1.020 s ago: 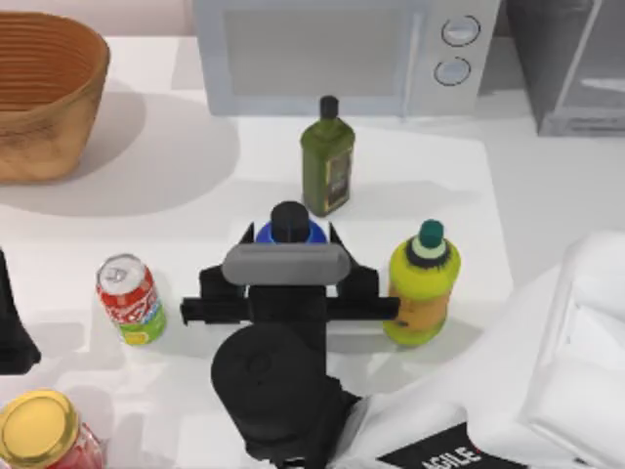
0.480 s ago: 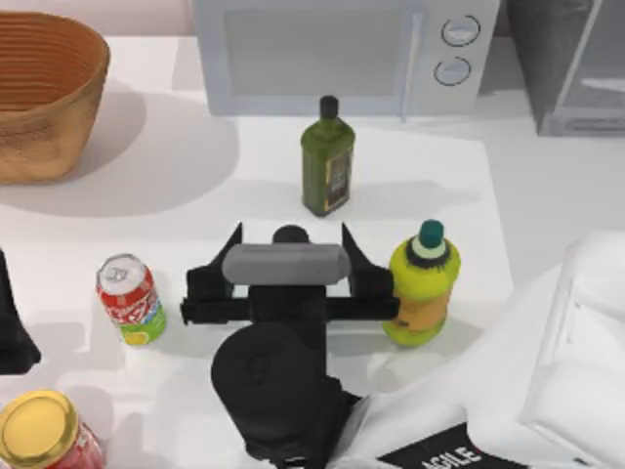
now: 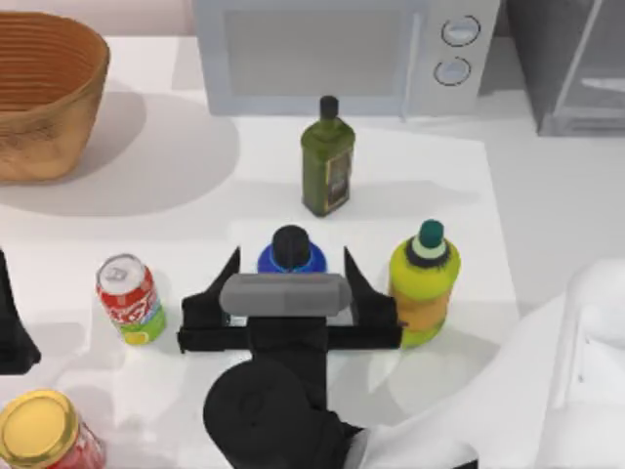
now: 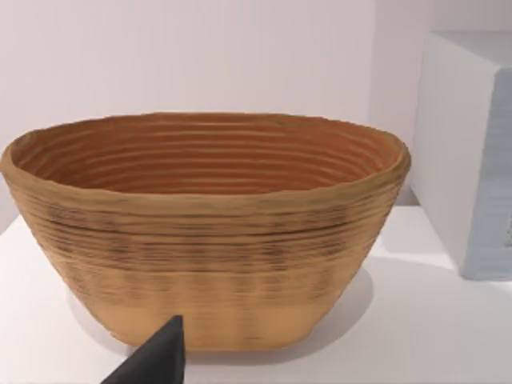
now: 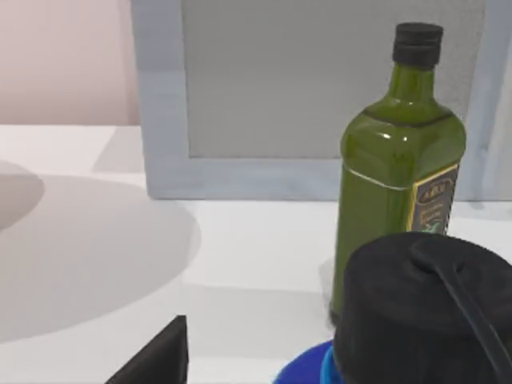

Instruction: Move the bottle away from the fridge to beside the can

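While the left gripper (image 3: 8, 322) sits parked at the table's left edge, the right gripper (image 3: 289, 269) hangs over mid-table, fingers spread wide astride the blue bottle (image 3: 291, 250), not touching. That straddle looks left over from a side grip; the red soda can (image 3: 129, 299) waits apart to its left.

Glossy green glass bottle (image 5: 398, 168), ribbed woven basket (image 4: 204, 228)

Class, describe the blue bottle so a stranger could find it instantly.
Start at the microwave; the green bottle stands before it. Nearer still, between the right gripper's open fingers, is the blue bottle. Unlike its neighbours, it has a wide black cap.
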Tool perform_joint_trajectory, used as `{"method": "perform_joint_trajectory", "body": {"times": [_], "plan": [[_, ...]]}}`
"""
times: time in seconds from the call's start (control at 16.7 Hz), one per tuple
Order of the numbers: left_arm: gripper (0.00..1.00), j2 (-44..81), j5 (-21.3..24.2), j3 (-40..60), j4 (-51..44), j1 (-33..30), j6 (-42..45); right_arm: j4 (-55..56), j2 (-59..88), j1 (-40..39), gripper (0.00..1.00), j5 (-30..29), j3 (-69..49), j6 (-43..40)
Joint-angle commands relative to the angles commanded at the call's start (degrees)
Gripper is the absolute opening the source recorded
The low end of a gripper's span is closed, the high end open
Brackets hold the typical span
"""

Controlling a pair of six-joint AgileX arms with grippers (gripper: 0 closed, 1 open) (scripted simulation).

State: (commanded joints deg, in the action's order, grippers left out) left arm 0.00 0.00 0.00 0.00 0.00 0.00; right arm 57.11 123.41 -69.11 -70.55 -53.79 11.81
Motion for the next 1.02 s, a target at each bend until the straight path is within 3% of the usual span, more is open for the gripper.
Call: {"method": "perform_joint_trajectory", "body": {"times": [0.48, 0.72, 1.02], "plan": [[1.0, 0.0, 0.0, 0.0, 0.0, 0.0, 0.0, -1.0, -3.4, 1.1, 1.0, 1.8, 0.7, -0.4], [1.0, 0.0, 0.0, 0.0, 0.0, 0.0, 0.0, -4.6, -16.5, 7.7, 1.0, 10.1, 4.6, -2.0], [1.0, 0.0, 0.0, 0.0, 0.0, 0.0, 0.0, -14.3, -44.0, 22.1, 1.0, 26.0, 14.3, -4.6]]}}
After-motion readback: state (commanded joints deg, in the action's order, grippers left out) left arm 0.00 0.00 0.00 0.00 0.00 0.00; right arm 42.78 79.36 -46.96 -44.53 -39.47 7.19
